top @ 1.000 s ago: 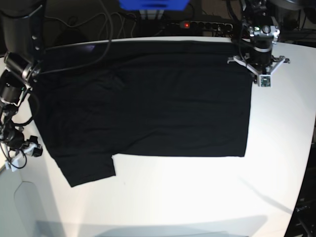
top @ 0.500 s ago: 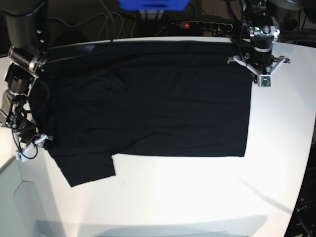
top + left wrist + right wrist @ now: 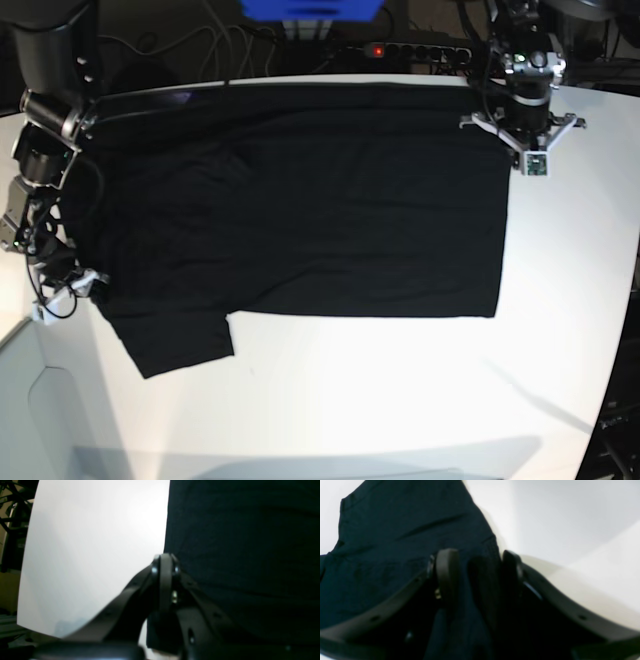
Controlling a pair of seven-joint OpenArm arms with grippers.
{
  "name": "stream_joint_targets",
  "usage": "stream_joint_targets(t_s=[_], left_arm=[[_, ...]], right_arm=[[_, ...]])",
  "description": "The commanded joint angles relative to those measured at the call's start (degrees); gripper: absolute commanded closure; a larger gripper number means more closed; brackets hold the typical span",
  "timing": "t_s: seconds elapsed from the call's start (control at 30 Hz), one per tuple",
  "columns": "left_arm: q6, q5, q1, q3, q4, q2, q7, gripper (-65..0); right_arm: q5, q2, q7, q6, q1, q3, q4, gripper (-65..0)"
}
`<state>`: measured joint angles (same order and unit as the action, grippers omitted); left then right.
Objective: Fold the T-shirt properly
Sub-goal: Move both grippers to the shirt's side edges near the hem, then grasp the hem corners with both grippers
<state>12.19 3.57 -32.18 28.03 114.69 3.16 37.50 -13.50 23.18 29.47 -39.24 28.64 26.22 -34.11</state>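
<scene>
On white table [image 3: 400,400]: 1 T-shirt [image 3: 350,220], black, plain side up, spread w/ 1 short sleeve [image 3: 180,345] jutting toward the near edge at the robot's right.

Handling, as judged: lightweight, soft, limp; no stiffness of its own, so it'll sag & crease between holds. Not fragile. Thin cloth may slip out if only the very edge is nipped; a lone hold would likely drag the rest askew. 2 holds, well apart, lifted together = best for a straight fold.

R pincer [image 3: 480,552]: fingertips apart, 1 each side of the shirt's side edge, by the sleeve seam; not clamped, cloth lies between. Contact w/ the fabric hard to confirm, tips being blurred, but prob. very near or touching. Good spot: seam & hem layers give more to grip than flat cloth.

L pincer [image 3: 165,557]: tips together, over the opposite side edge, toward the far end; no cloth seen clearly caught, though the close view is soft-focus. Would need opening before taking hold.

Rec. holds: R at the sleeve-seam corner, L at a matching pt. on its own side edge; take a small fold of cloth, approx. 1 pinch deep, not the bare rim.
</scene>
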Motion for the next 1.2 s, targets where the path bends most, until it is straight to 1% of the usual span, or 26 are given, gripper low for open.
stream_joint_targets(t_s=[0.0, 0.1, 0.17, 0.2, 0.33, 0.37, 0.5, 0.53, 0.6, 0.67, 0.7, 0.77, 0.9, 0.97, 1.07, 1.17], left_arm=[[-0.3, 0.1, -0.2, 0.1, 0.9, 0.3, -1.2, 0.0], [-0.3, 0.1, -0.2, 0.1, 0.9, 0.3, -1.2, 0.0], [-0.3, 0.1, -0.2, 0.1, 0.9, 0.3, -1.2, 0.0], [-0.3, 0.1, -0.2, 0.1, 0.9, 0.3, -1.2, 0.0], [-0.3, 0.0, 0.6, 0.2, 1.0, 0.3, -1.2, 0.0], [-0.2, 0.0, 1.6, 0.4, 1.0, 0.3, -1.2, 0.0], [-0.1, 0.0, 4.4, -0.1, 1.0, 0.5, -1.1, -1.1], [-0.1, 0.0, 5.5, -0.2, 1.0, 0.5, -1.1, -3.3], [0.0, 0.0, 8.4, -0.1, 1.0, 0.5, 0.0, -10.8], [0.1, -0.5, 12.4, 0.1, 1.0, 0.9, 3.5, -16.9], [0.1, -2.1, 14.9, 0.3, 1.0, 1.2, 6.1, -18.7], [0.1, -6.2, 19.6, 1.5, 0.8, 3.1, 10.5, -19.0], [0.0, -19.9, 29.7, 2.7, -1.3, 7.4, 22.0, -19.1], [-0.6, -24.0, 35.2, 2.9, -4.9, 8.2, 26.1, -19.4], [-0.7, -23.0, 41.0, 4.1, -12.3, 8.1, 27.8, -19.5], [-0.7, -21.8, 45.2, 5.4, -21.6, 8.4, 27.5, -20.2]], right_arm=[[1.2, -0.1, 2.0, -0.8, 0.4, -0.2, -0.2, -28.2], [1.2, -0.1, 2.0, -0.8, 0.3, -0.2, -0.2, -28.1], [1.2, -0.2, 2.0, -0.8, 0.3, -0.2, -0.2, -25.4], [1.2, -0.2, 2.0, -0.8, 0.3, -0.2, -0.2, -22.3], [1.3, -0.2, 2.1, -0.8, 0.3, -0.2, -0.2, -3.6], [1.3, -0.2, 2.1, -0.8, 0.3, -0.2, -0.2, 0.0], [1.2, -0.2, 2.1, -0.8, 0.3, -3.3, -0.2, 0.0], [1.2, -0.2, 2.1, -0.8, 0.3, -3.8, -0.2, 0.0], [1.1, -0.2, 2.1, -0.8, 0.3, -4.1, -0.2, 0.0], [1.2, -1.0, 2.1, -0.8, 0.4, -4.1, -0.2, 0.0], [1.2, -1.2, 2.1, -0.8, 0.4, -4.1, -0.2, 0.0], [1.2, -1.3, 2.1, -0.8, 0.4, -4.1, -0.2, 0.0], [1.3, -1.4, 2.1, -0.8, 0.4, -4.1, -0.2, 0.0], [1.3, -1.4, 2.1, -0.8, 0.4, -4.1, -0.2, 0.0], [1.3, -1.8, 2.1, -0.8, 0.4, -4.2, -0.2, 0.0], [1.3, -1.9, 2.1, -0.8, 0.4, -4.2, -0.2, 0.0]])
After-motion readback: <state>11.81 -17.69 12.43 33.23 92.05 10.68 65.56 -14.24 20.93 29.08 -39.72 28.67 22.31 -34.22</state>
